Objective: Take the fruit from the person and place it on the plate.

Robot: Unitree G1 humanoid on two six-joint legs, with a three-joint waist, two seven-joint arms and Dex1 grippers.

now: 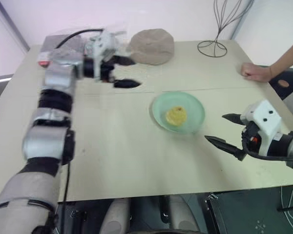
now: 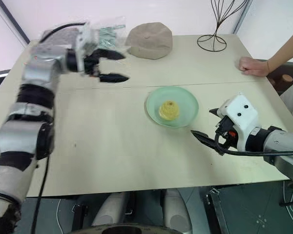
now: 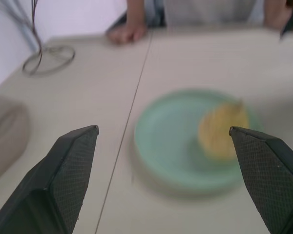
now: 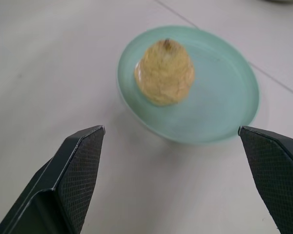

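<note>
The pale-yellow bumpy fruit (image 1: 176,115) sits on the mint-green plate (image 1: 191,108) in the middle of the table. My left gripper (image 1: 126,71) is open and empty, raised above the table to the plate's far left, near the rock-like lump. Open and empty too, my right gripper (image 1: 226,130) hovers just right of the plate, aimed toward it. In the right wrist view the fruit (image 4: 165,73) rests on the plate (image 4: 224,97) between and beyond the fingers. The person's hand (image 1: 256,72) lies flat on the table's far right edge.
A beige-brown rock-like lump (image 1: 151,46) lies at the back centre. A black wire stand (image 1: 214,47) rises at the back right. Clear plastic bags (image 2: 107,31) lie at the back left, behind my left arm.
</note>
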